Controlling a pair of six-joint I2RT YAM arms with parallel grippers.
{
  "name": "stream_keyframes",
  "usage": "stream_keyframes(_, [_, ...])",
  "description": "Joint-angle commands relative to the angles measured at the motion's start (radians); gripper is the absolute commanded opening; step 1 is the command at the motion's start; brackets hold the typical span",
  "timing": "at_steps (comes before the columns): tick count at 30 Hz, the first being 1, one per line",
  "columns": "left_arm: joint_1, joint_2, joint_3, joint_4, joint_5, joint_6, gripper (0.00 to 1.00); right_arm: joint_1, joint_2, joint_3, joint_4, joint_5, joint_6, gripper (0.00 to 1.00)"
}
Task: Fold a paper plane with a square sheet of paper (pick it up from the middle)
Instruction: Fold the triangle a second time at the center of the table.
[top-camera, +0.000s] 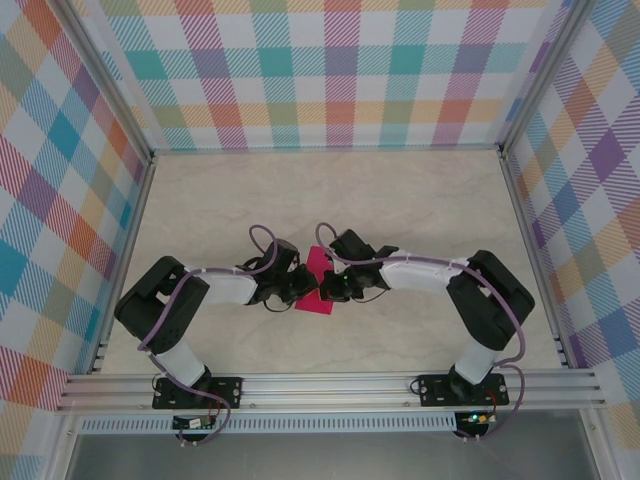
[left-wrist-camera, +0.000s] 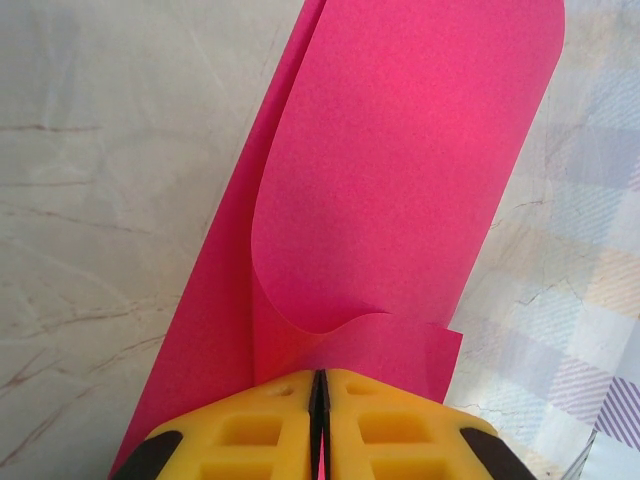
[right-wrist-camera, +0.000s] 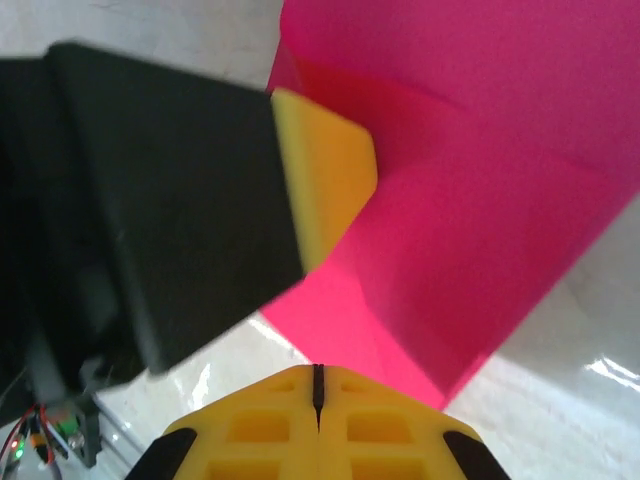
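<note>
At frame centre, the left gripper (top-camera: 298, 292) and right gripper (top-camera: 326, 290) are both at the curled square sheet of paper (top-camera: 318, 268); marbled table (top-camera: 420, 200) spreads wide around them, plaid walls (top-camera: 340, 70) beyond.

- The right gripper (right-wrist-camera: 318, 385) has its yellow fingers pressed together, close to the lower edge of the square sheet of paper (right-wrist-camera: 480, 200).
- The sheet stands off the table (right-wrist-camera: 580, 420), bent and creased.
- The left gripper (right-wrist-camera: 330, 180), black with a yellow finger, touches the sheet's left side.
</note>
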Motion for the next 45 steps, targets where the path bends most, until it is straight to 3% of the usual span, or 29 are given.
stream_keyframes(1, [0.0, 0.04, -0.029, -0.112, -0.046, 0.007, 0.11, 0.006, 0.05, 0.02, -0.041, 0.026, -0.002, 0.0])
stream_keyframes(13, [0.0, 0.027, 0.032, -0.097, -0.011, 0.061, 0.11, 0.005, 0.087, -0.022, -0.091, 0.01, -0.016, 0.0])
stream_keyframes(19, [0.0, -0.053, 0.074, -0.07, 0.035, 0.072, 0.12, 0.006, 0.09, -0.024, -0.095, 0.027, 0.008, 0.0])
stream_keyframes(24, [-0.001, -0.106, -0.006, -0.042, 0.04, 0.038, 0.01, 0.005, 0.096, -0.02, -0.095, 0.028, 0.019, 0.0])
stream_keyframes(36, [-0.026, -0.013, -0.041, 0.034, 0.126, 0.052, 0.0, 0.004, 0.111, -0.012, -0.102, 0.019, 0.025, 0.0])
stream_keyframes(45, [-0.016, 0.001, -0.037, -0.037, 0.038, 0.128, 0.0, 0.005, 0.133, -0.022, -0.155, 0.034, -0.029, 0.0])
